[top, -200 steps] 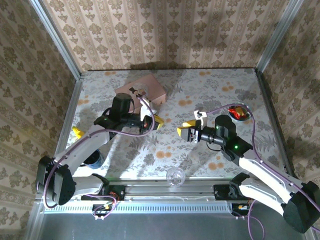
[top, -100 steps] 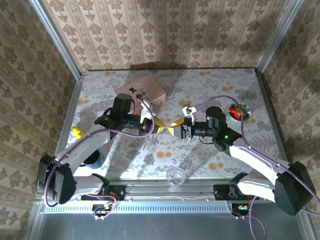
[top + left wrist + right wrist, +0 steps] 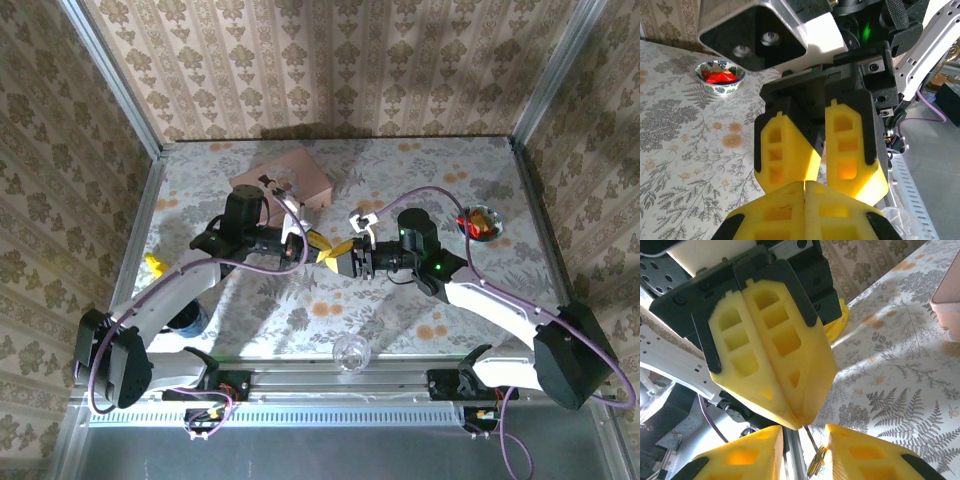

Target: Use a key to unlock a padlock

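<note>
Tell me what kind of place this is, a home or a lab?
Probably a lab test cell dressed like a home: patterned wallpaper on panels in a metal frame, a floral tablecloth, and a left arm and right arm bolted to a rail.

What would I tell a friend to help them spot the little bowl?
Find the flowery table, then look along its right side. The bowl sits there: small, round, white with dark leaves, holding something red, unlike the flat pink box at the back left or the clear ball at the near edge.
</note>
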{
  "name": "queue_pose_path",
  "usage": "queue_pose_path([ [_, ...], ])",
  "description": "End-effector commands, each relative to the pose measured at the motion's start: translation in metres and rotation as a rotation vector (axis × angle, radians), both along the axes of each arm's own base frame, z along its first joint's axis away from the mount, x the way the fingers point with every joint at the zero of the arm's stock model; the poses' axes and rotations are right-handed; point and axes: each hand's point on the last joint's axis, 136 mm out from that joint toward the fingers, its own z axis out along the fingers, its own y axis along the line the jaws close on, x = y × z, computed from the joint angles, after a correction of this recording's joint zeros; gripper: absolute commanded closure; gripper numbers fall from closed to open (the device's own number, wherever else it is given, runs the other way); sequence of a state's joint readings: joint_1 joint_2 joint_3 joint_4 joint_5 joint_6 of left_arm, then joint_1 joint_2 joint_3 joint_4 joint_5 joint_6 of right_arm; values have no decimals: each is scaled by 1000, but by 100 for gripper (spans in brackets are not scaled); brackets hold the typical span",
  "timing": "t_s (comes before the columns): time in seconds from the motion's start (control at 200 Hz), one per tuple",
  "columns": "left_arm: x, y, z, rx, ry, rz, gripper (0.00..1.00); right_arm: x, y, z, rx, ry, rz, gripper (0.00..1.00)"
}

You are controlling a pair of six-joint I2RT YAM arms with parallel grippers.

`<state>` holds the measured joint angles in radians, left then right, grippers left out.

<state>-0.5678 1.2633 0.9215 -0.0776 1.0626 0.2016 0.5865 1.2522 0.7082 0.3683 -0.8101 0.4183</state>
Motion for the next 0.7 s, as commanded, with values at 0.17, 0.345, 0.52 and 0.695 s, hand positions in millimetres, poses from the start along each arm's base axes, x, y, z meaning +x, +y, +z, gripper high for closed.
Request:
queue_pose_path([
  [0.17, -6, 1, 6, -26, -2, -17, 100, 1, 3, 17, 30, -63, 3, 82],
  [0.345, -7, 2, 7, -28, -2, -18, 100, 2, -2, 18, 22, -84, -30, 91],
  [0.52, -3, 2, 7, -31, 2, 2, 100, 2, -4, 16, 10, -88, -44, 100],
  [0.695, 17, 3, 18, -73, 55, 99, 42, 3, -7, 12, -9, -81, -64, 100],
])
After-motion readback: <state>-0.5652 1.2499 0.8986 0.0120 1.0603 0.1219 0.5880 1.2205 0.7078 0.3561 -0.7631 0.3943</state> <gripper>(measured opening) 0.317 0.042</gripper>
